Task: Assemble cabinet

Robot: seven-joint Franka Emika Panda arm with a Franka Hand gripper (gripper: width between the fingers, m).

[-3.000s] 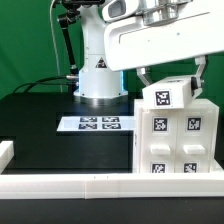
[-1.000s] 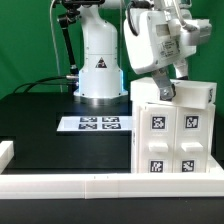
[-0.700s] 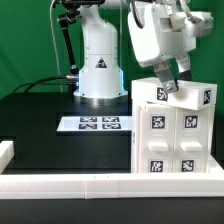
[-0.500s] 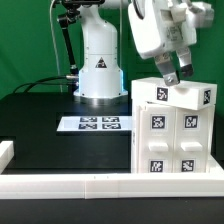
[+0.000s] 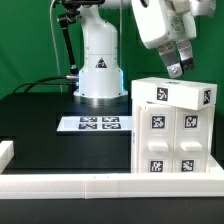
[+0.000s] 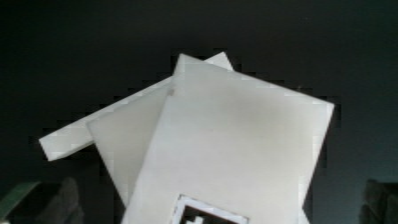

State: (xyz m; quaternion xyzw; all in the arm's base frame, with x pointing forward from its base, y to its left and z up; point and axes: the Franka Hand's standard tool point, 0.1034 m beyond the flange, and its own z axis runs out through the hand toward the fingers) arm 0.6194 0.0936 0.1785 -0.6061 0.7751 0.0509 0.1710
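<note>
Black bench [image 5: 45,115] all across the scene, and nearest us a white rail [image 5: 70,184] runs along its front edge, with a short white stub at the exterior view's left. Just behind that rail stands the cabinet [image 5: 172,140], over on the exterior view's right, white and boxy, tagged squares on its front face. On its roof lies a top panel [image 5: 176,94], and look at that: it sits skewed, one corner poking past the body, not square with the walls below. From the wrist view the same panel [image 6: 214,140] shows as a pale slab turned at an angle over another white edge. Above it hangs the claw [image 5: 176,69], clear of the panel, holding nothing; its fingers are fully open. Farther back, the marker board [image 5: 97,123] lies flat on the bench, reaching the cabinet's left edge in the exterior view, and behind that is the robot's white base [image 5: 100,75].

Now the danger, as I judge it: that panel is loose and crooked. A careless push down could tip it off the roof or jam it askew; a sideways nudge might shove the whole cabinet along the rail
</note>
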